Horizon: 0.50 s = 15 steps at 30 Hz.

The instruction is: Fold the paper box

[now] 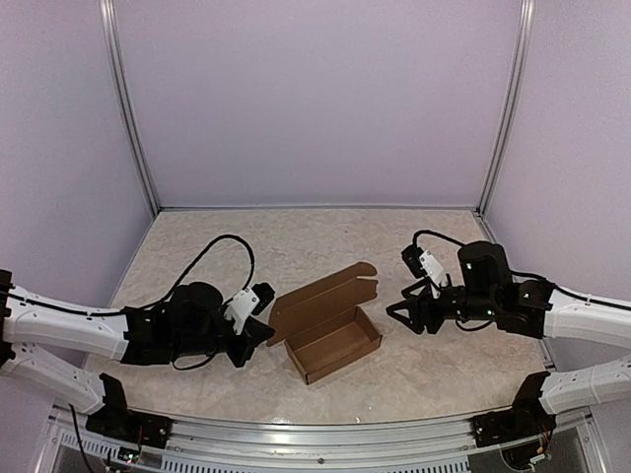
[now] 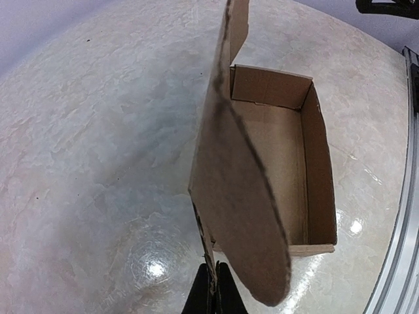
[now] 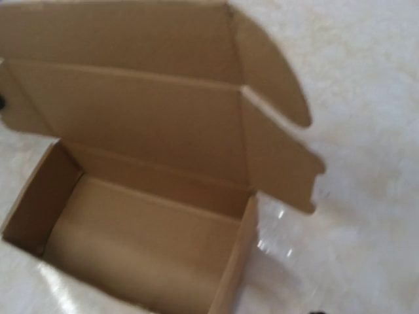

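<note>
The paper box (image 1: 333, 340) is a brown carton standing open in the middle of the table, its lid (image 1: 325, 294) raised at the back with rounded side flaps. My left gripper (image 1: 264, 331) is at the box's left end. In the left wrist view, that gripper (image 2: 215, 288) is shut on the thin edge of the lid's left flap (image 2: 242, 222), beside the open tray (image 2: 275, 157). My right gripper (image 1: 399, 313) hovers just right of the box with its fingers spread and nothing between them. The right wrist view shows the box's inside (image 3: 144, 235) and the lid flaps (image 3: 281, 163); its fingers barely show there.
A metal rail (image 1: 325, 434) runs along the near table edge, also seen as a rail (image 2: 399, 248) in the left wrist view. Purple walls with metal posts (image 1: 133, 118) close in the back and sides. A black cable (image 1: 222, 246) loops above the left arm.
</note>
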### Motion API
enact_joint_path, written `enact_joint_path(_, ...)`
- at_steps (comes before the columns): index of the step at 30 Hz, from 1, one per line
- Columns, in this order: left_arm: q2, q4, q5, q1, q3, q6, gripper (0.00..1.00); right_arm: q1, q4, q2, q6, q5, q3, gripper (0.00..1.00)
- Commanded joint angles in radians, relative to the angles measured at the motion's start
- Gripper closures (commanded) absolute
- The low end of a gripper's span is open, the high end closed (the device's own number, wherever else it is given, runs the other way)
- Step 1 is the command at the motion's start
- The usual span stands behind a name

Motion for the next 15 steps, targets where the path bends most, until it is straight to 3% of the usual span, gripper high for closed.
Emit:
enact_joint_path(1,-0.030,-0.037,0.030,0.004,0.026,0.019,1.00,-0.039,0.149,0.041,-0.055,-0.023,-0.025,0.38)
enact_joint_path(15,-0.051,-0.038,0.044,0.002,-0.001,0.018,1.00,-0.161,0.311,0.317,-0.113,-0.270,0.083,0.41)
